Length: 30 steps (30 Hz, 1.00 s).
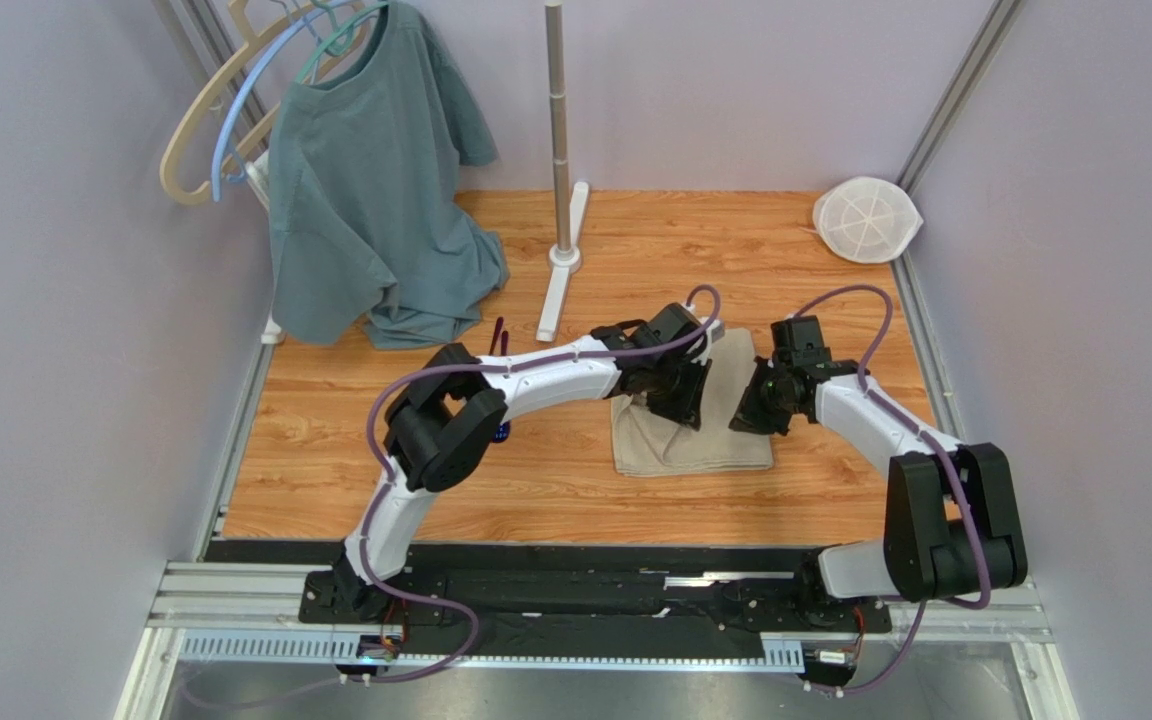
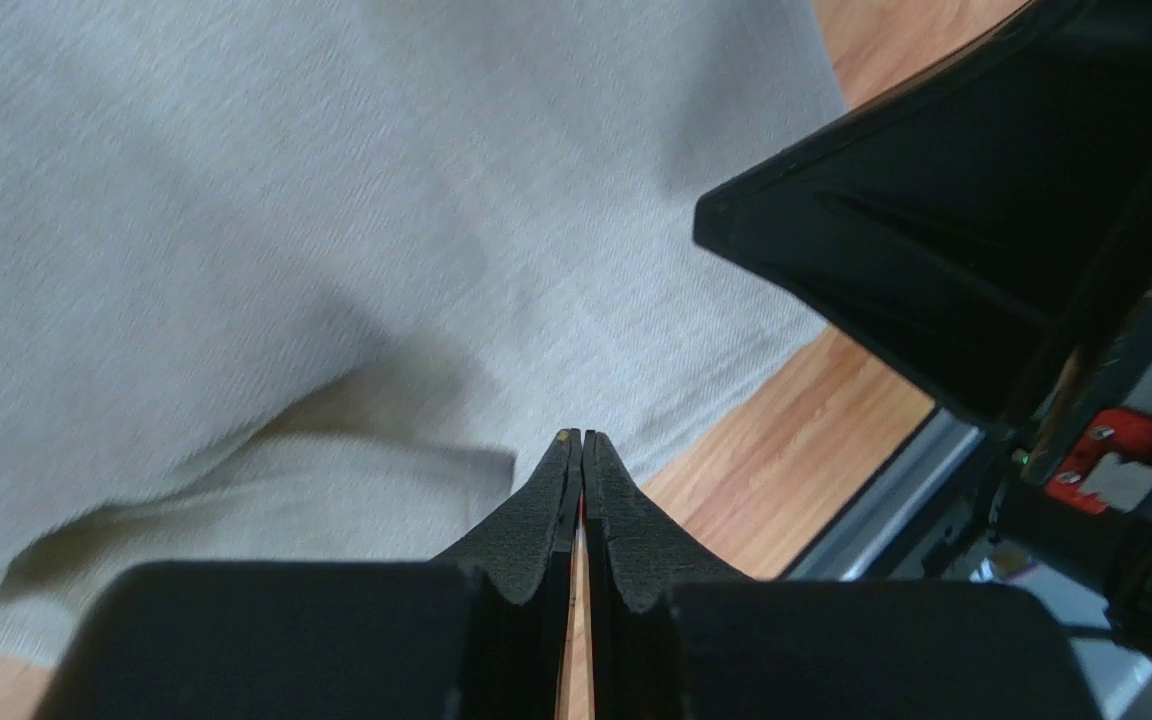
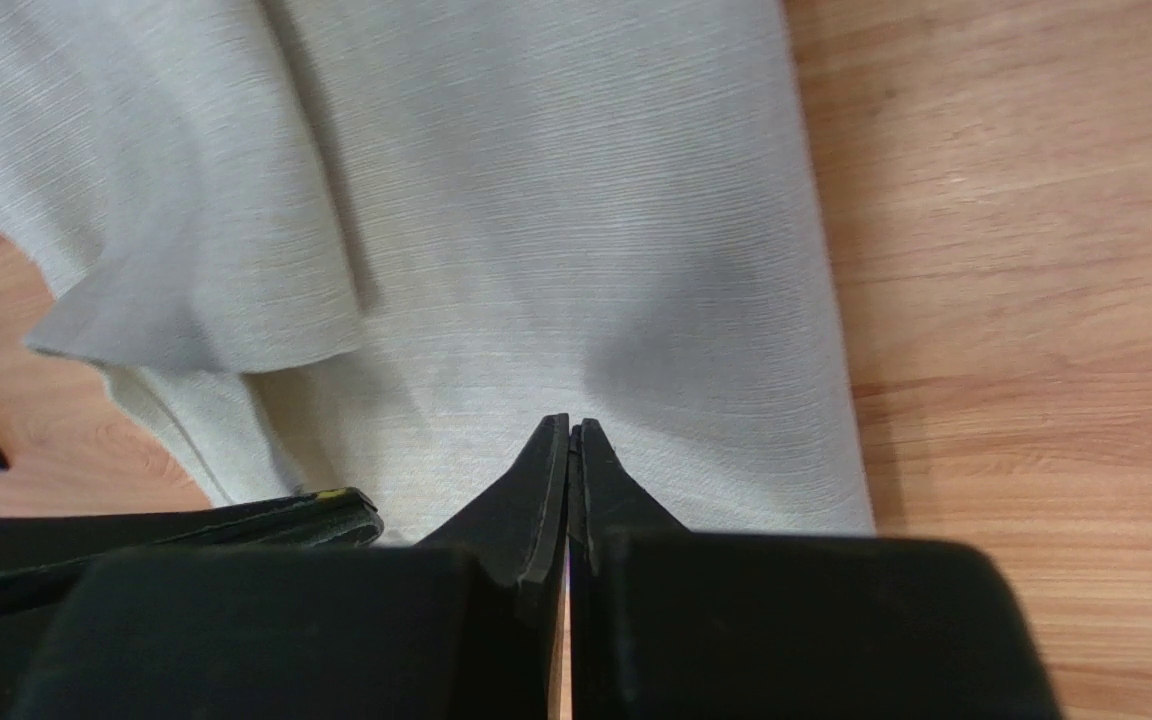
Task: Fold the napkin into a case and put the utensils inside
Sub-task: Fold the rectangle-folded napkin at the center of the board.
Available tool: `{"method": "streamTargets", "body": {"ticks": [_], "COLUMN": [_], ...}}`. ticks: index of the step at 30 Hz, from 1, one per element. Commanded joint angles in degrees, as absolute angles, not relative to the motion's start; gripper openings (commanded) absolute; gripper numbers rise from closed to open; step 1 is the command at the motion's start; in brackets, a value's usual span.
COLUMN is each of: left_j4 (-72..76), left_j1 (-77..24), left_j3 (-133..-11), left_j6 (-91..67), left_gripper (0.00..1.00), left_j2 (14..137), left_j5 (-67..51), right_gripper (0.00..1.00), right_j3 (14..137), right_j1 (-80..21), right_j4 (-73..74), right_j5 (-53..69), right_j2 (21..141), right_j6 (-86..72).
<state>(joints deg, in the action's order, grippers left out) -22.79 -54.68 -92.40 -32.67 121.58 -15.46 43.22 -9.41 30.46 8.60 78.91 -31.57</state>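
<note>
— Where's the napkin point(image 1: 695, 443)?
— On the bench point(image 1: 567, 480), nearer the arms than the pole point(image 1: 557, 120) and slightly right of it, partly folded over itself.
— And the arms?
— The left end effector point(image 2: 582, 446) is pressed together, tips at a fold. The right end effector point(image 3: 569, 431) is pressed together too, tips on the cloth. Whether either pinches it, I cannot tell.
— The utensils point(image 1: 498, 333)?
— Two maroon handles and a blue end show, left of the pole's foot.

Bright, even light is filling each view. The napkin point(image 2: 207, 225) beyond the left claw point(image 2: 582, 443) is looking slightly blurred.
</note>
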Motion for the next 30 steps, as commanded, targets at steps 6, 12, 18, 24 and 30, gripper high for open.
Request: {"method": "streamTargets", "body": {"ticks": [6, 12, 18, 24, 30], "left_j4": [-17.4, -20.47, -25.83, -29.96, -33.04], "left_j1": [-58.62, -57.31, -50.64, -40.35, -36.65], "left_j3": [-98.0, -102.47, -104.85, -103.18, -102.65], "left_j6": [-35.15, -33.4, -31.91, -24.53, -18.55], "left_gripper": [0.06, 0.06, 0.04, 0.05, 0.24], "left_j2": [127.35, 131.04, 132.02, 124.2, 112.68], "left_j5": [-4.14, -0.09, 2.81, 7.64, 5.37], "right_gripper": [0.0, 0.0, 0.0, 0.0, 0.0], "right_j3": [38.15, 36.48, 36.03, 36.56, 37.09], "right_j1": [-8.26, -8.09, -7.91, -7.82, -7.82], "right_j4": [21.71, 20.57, 20.48, 20.3, 19.6], "right_j5": [10.64, 10.46, 9.76, 9.23, 10.1], "right_j2": [80.86, 81.47, 82.44, 84.02, 84.9], "right_j6": [-35.42, -35.95, -36.12, -36.04, -34.98]}}
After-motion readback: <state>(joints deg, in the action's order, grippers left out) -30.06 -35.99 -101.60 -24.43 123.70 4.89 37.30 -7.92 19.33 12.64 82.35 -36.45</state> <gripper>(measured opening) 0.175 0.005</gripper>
